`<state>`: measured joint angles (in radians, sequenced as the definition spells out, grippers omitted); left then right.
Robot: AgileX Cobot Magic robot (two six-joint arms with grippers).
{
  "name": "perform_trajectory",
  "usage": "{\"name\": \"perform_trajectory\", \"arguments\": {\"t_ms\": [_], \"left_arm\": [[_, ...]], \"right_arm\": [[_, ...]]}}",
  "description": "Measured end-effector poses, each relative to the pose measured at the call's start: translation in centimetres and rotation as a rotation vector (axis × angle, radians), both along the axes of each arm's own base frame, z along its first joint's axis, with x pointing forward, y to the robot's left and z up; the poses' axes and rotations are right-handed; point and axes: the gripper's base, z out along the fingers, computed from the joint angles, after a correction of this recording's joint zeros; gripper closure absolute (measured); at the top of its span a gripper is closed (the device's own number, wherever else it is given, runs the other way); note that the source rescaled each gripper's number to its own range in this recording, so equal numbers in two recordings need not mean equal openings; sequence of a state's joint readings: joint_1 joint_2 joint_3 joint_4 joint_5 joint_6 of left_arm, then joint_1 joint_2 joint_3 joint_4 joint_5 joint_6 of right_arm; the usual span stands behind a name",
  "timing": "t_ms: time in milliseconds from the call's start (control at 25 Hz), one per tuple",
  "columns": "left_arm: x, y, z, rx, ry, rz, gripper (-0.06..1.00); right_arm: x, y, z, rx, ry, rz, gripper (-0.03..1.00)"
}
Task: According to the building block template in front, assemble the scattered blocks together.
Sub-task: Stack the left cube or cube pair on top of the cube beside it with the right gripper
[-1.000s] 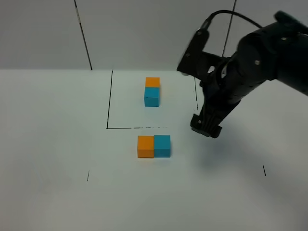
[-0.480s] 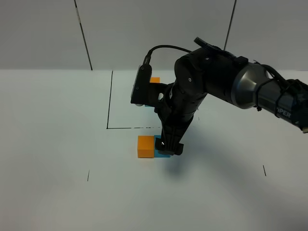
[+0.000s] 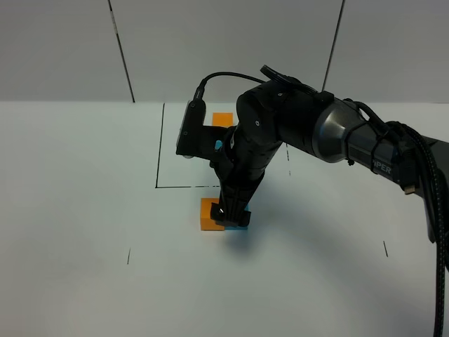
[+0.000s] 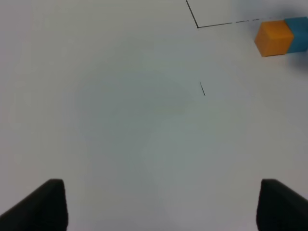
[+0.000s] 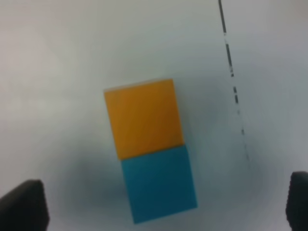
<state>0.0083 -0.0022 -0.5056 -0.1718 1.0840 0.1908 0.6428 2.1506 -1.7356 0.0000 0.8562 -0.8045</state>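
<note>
Right gripper (image 3: 233, 215) has swung in from the right, now over scattered blocks (image 5: 144, 122), jaws wide, holding nothing. Blocks touch, just outside marked box; I judge regrasp coming. Template (image 3: 223, 120) inside box, half hidden. Left gripper (image 4: 161, 207) open, idle. Count: two orange cubes, two blue.

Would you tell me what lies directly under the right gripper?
An orange cube touching a cyan-blue cube; from the high camera, the right gripper hides most of the blue one.
</note>
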Motion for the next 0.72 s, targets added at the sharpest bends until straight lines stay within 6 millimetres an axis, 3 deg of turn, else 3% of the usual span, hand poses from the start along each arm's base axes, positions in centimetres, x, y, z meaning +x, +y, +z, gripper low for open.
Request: {"name": "perform_trajectory", "arguments": {"t_ms": [400, 720], "left_arm": [[0.00, 0.00, 0.00, 0.000, 0.000, 0.000, 0.26], [0.00, 0.00, 0.00, 0.000, 0.000, 0.000, 0.26]], "right_arm": [[-0.41, -0.81, -0.56, -0.141, 0.032, 0.138, -0.03], [-0.30, -0.28, -0.40, -0.140, -0.024, 0.220, -0.03]]}}
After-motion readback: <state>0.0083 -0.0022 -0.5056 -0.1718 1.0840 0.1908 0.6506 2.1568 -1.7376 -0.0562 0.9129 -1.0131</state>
